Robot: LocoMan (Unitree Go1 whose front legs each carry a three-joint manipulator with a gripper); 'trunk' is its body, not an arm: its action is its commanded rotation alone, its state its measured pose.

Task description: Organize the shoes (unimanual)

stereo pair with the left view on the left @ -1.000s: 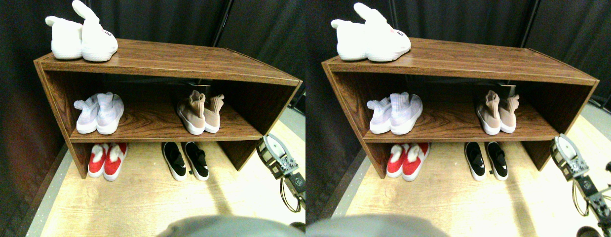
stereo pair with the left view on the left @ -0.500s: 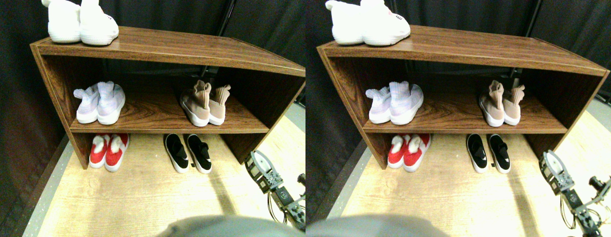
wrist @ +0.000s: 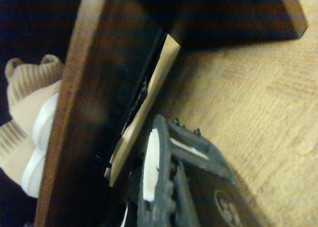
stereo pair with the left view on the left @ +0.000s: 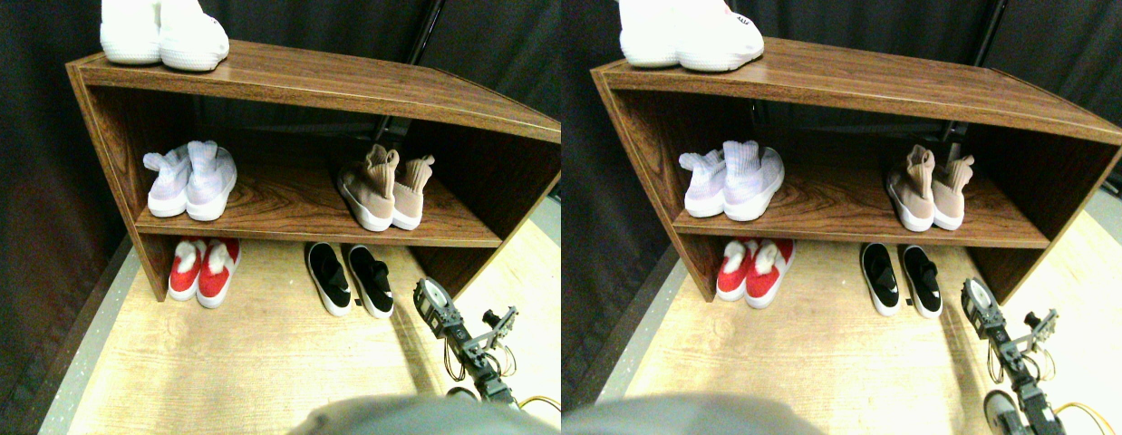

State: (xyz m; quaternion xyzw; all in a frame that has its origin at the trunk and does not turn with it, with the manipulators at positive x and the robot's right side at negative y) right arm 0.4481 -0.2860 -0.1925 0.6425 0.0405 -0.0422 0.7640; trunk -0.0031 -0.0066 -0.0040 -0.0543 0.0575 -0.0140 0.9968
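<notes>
A pair of tan sock-collar shoes (stereo pair with the left view on the left: 384,186) with white soles stands on the right of the middle board of a brown wooden shelf (stereo pair with the left view on the left: 343,86). Below them, on the floor under the shelf, a pair of black slip-ons (stereo pair with the left view on the left: 350,276) stands side by side. My right gripper (stereo pair with the left view on the left: 431,301) hovers low over the floor just right of the black pair, in front of the shelf's right side panel. In the wrist view the tan shoes (wrist: 30,117) show beyond the edge of the shelf board (wrist: 94,88), and the dark jaw frame fills the lower part.
Lavender sneakers (stereo pair with the left view on the left: 189,177) sit at the left of the middle board, red shoes (stereo pair with the left view on the left: 203,269) beneath them on the floor, white shoes (stereo pair with the left view on the left: 162,36) on top. Dark curtains hang behind and at the left. Light wooden floor (stereo pair with the left view on the left: 253,353) stretches in front.
The camera has shifted. Relative to the shelf, my gripper has moved left and lower, from beside the right side panel to close by the black slip-ons.
</notes>
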